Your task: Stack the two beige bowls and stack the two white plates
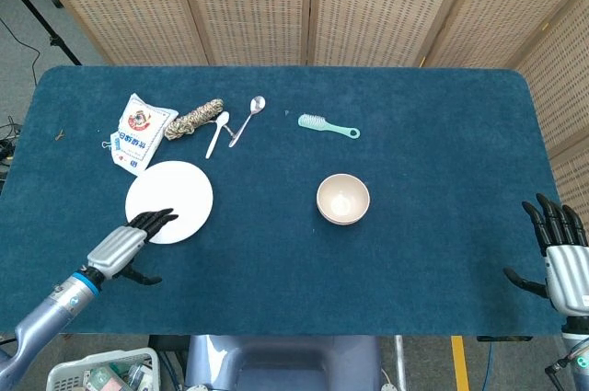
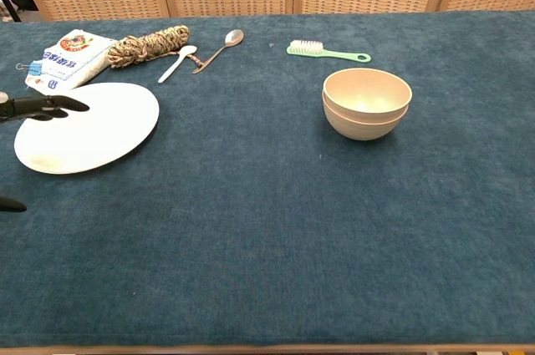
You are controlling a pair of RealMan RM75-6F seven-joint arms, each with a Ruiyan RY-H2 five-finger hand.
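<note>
Two beige bowls [image 1: 343,199] sit nested one inside the other at the table's middle; the chest view shows both rims [image 2: 366,103]. A white plate [image 1: 175,196] lies at the left [image 2: 92,129]; I cannot tell whether a second plate lies under it. My left hand [image 1: 124,246] is empty with fingers stretched out, the fingertips [image 2: 58,106] over the plate's middle; contact cannot be judged. My right hand [image 1: 561,258] hovers with fingers spread beyond the table's right front corner, holding nothing, seen only in the head view.
Behind the plate lie a printed white bag [image 1: 138,132], a rope bundle [image 1: 194,119], a white spoon [image 1: 218,132] and a metal spoon [image 1: 248,119]. A green brush [image 1: 328,125] lies behind the bowls. Woven screens stand behind the table.
</note>
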